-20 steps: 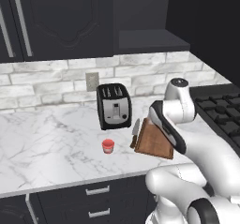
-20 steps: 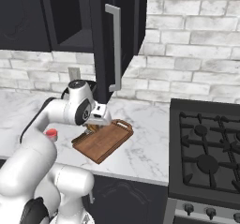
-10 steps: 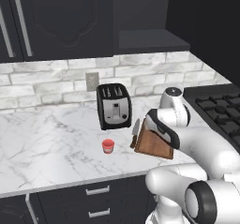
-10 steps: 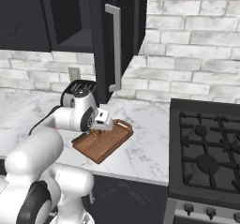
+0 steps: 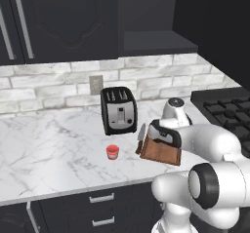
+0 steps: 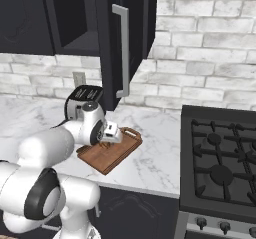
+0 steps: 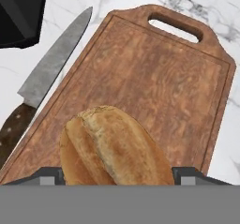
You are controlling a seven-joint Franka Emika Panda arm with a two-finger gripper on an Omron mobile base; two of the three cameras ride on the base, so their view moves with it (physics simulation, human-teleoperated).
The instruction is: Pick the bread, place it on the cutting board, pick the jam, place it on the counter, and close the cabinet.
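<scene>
On the left of the white marble desk, in the left base view, the small red jam stands upright by itself. The black-and-silver toaster stands behind it, nearer the brick wall. Next comes a knife, lying flat on the marble just beside the long left edge of the cutting board, blade pointing away from the wooden handle. The bread sits over the near end of the board, between the two dark tips of the pincer. The pincer's jaws stand spread at either flank of the roll, and whether they press on it I cannot tell. Above, the cabinet door hangs open. At far right is a gas stove.
</scene>
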